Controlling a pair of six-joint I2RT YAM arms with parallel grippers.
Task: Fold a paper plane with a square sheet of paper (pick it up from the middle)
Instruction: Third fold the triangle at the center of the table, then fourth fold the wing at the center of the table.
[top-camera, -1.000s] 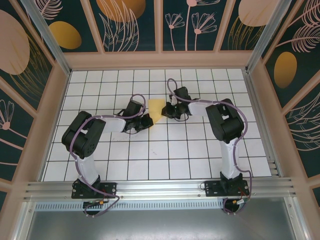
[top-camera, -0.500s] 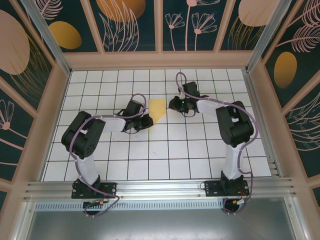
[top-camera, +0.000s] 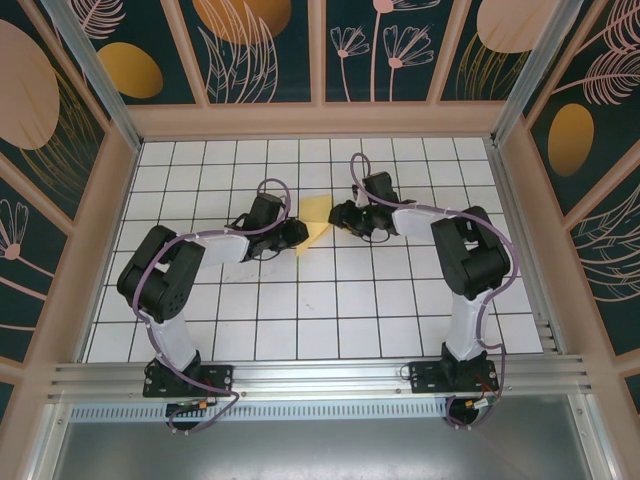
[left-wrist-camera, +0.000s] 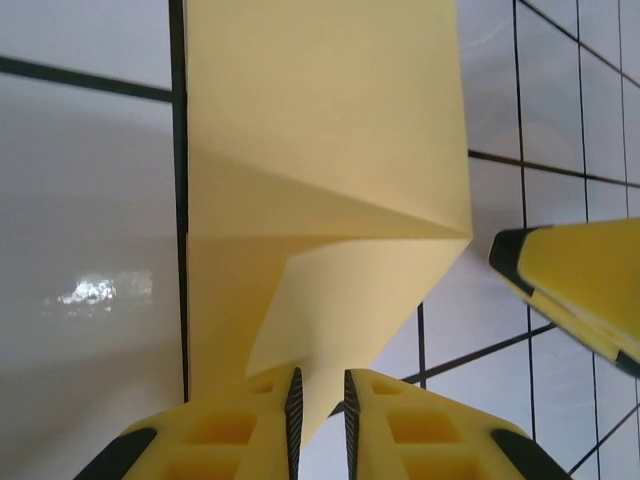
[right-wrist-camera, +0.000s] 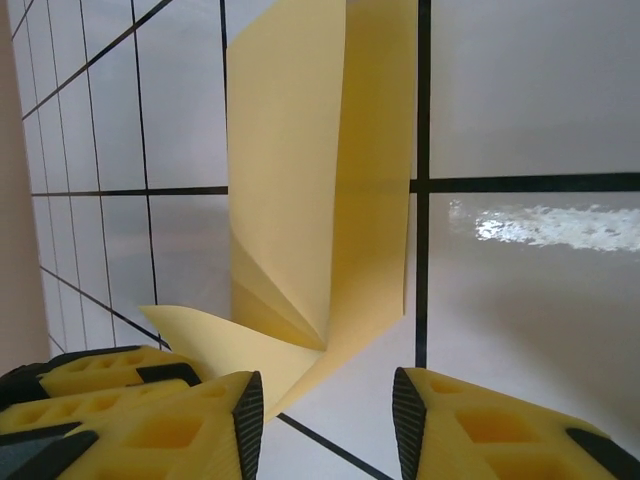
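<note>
Overhead camera looks down from behind; both wrist cameras closely face the yellow paper (left-wrist-camera: 320, 150).

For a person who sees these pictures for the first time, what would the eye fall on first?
The folded yellow paper stands out first, lying near the middle of the white grid table. The left hand and the right hand sit close to it on either side, the right one clearly open in its wrist view. Around the table, dark teal walls with large flower drawings also draw the eye.
</note>
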